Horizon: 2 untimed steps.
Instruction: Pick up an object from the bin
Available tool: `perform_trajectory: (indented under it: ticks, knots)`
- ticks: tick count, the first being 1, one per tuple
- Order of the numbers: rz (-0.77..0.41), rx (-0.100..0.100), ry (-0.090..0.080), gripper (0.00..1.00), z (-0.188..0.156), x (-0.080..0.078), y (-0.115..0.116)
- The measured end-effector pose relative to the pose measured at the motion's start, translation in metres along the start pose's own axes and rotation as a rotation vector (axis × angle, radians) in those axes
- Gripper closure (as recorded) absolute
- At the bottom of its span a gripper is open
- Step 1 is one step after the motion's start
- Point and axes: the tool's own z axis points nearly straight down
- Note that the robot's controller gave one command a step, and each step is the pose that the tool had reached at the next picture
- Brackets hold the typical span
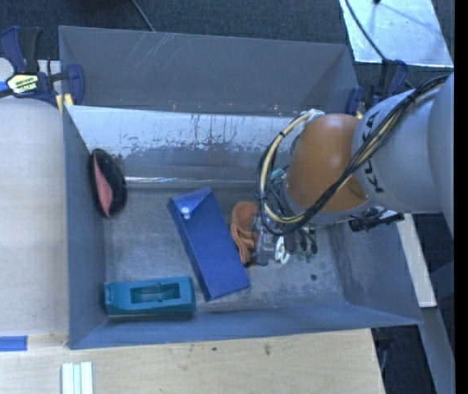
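Orange-brown and crumpled, a small soft thing lies on the floor of the grey metal bin, a little right of the middle, and of all the loose items it is the one nearest my tool. My tool is down close to the floor just beside its right side, low against its lower right corner. Whether they actually touch I cannot tell, and I also cannot tell how far my tool is open or whether it has hold of anything, since my own wrist hides that part. On the thing's other side, just beside it, a flat dark blue box lies slanted, its far end towards the back wall and its near end towards the front. Near the front left corner lies a teal block, close to the blue box's near end. Well apart from these, against the left wall, a black oval item with a pink face leans on its edge. Above my tool sits my wrist's rounded orange cover, with yellow and black cables looping round its left side.
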Motion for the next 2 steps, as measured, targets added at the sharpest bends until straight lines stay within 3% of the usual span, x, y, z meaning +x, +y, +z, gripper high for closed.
perform_trajectory:
  ticks: [1, 2]
  knots:
    - [0.019, 0.000, 0.005, 1.00, -0.1255, 0.0254, -0.0036]
    - [0.018, 0.000, 0.005, 1.00, -0.1255, 0.0255, -0.0035]
